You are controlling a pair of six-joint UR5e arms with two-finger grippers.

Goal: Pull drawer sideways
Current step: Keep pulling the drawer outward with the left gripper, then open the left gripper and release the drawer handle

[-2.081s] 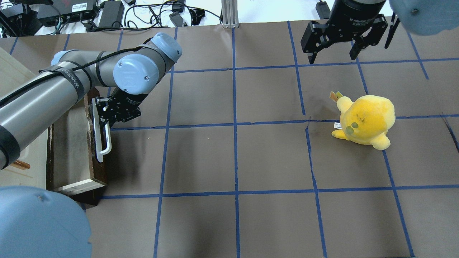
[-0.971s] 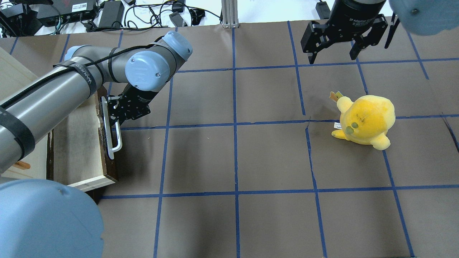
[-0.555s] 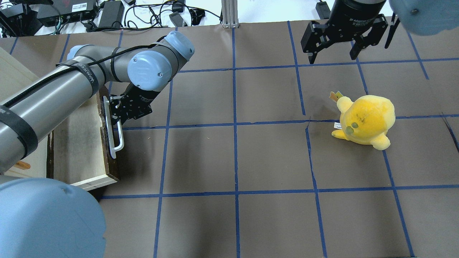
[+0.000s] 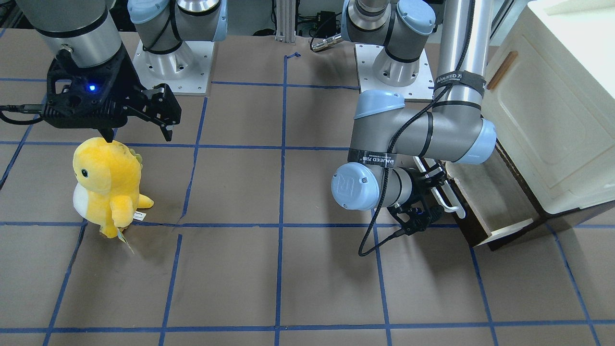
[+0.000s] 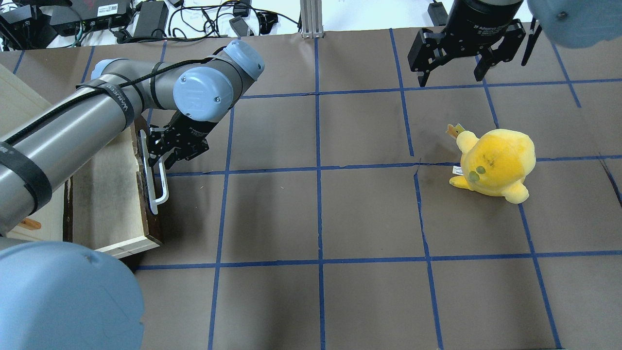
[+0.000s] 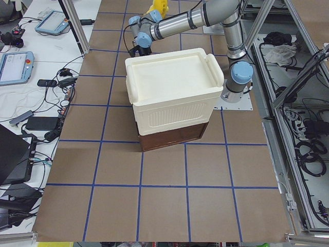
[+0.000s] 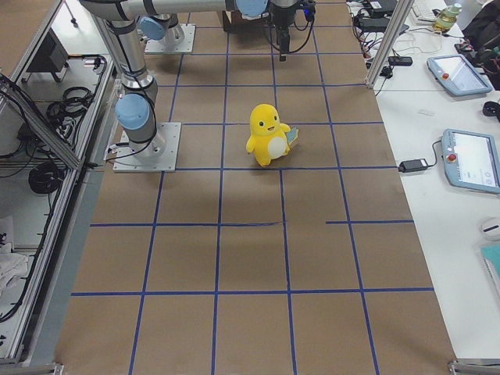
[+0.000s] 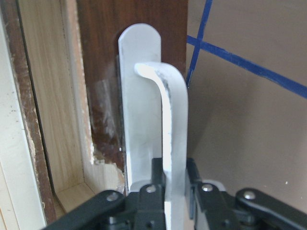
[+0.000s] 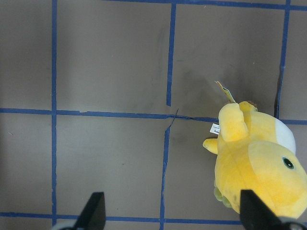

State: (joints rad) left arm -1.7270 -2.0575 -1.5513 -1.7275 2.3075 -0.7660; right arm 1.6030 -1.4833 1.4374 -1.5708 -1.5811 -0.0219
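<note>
Against the lower side of the large cream-white cabinet (image 4: 552,120), the drawer with dark brown wooden front and pale wood box (image 5: 104,194) stands partly drawn out.

- Left gripper (image 8: 173,184): opening around the long white bar handle (image 8: 172,120), one finger on each side of the bar, off its middle.
- Right gripper (image 5: 450,78): jaws apart, empty, well away from the cabinet, above the table near a yellow plush toy (image 5: 495,163).

Step in hand: the release of the handle.
- Judgement: draw the hand clear of the handle. A caught finger could drag the box.
- Open the fingers fully before backing off the handle.

Compared with 2.1 s ago:
- The front panel sits farther from the cabinet and more of the pale floor is exposed.
- Since 0.6 s ago there is hardly any shift.
- The right gripper and the plush are unchanged.
</note>
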